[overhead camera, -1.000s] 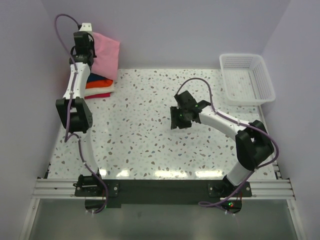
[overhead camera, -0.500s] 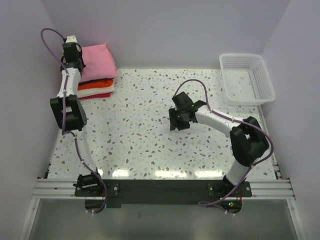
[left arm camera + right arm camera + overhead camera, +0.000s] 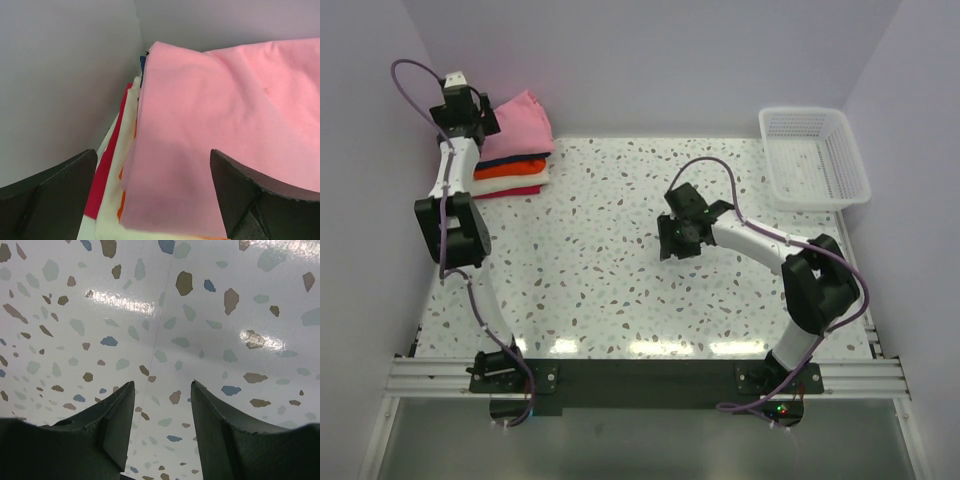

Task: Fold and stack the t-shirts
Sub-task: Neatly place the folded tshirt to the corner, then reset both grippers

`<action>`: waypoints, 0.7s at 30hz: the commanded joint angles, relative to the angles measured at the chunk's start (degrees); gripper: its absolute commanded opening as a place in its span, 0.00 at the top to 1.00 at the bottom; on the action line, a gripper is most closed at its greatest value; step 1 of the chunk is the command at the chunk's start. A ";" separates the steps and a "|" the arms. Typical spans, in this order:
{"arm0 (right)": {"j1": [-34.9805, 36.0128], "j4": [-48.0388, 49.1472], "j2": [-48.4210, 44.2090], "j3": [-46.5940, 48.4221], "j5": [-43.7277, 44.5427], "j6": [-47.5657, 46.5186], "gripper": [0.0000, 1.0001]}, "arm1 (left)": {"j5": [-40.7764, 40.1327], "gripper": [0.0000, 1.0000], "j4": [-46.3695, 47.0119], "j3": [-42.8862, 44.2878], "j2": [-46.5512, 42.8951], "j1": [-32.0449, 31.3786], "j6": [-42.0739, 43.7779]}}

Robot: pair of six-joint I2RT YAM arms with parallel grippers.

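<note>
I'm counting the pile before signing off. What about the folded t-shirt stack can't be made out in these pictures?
- Top view: the left arm covers the left end of the t-shirt stack.
- Left wrist view: the light pink cloth t-shirt covers the layers below; the navy blue t-shirt shows only a sliver.
- Left wrist view: the lower frame edge cuts off the stack's near end.

Pretty clearly a robotics lab test cell — a left arm [image 3: 455, 215] and a right arm [image 3: 760, 240] bolted to an aluminium rail [image 3: 430, 377] at the near edge of a speckled tabletop [image 3: 610, 270], boxed in by plain pale walls [image 3: 660, 60]. Purple cables [image 3: 710, 160] loop off both arms, and the props look staged — a white mesh basket [image 3: 815, 160] and a stack of folded t-shirts [image 3: 515, 150].
</note>
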 commanded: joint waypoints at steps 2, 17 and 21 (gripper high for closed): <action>0.40 0.74 -5.75 0.71 0.97 -0.81 0.46 | 0.65 0.00 4.46 -6.31 -12.89 -1.59 -5.23; 0.31 -2.07 -23.67 -5.09 7.21 -0.37 0.40 | -3.89 0.00 5.44 -56.04 -58.12 -26.68 -12.70; 0.31 -2.69 -29.81 -6.76 9.49 0.07 0.39 | -6.45 0.00 4.03 -65.56 -66.68 -38.49 -15.86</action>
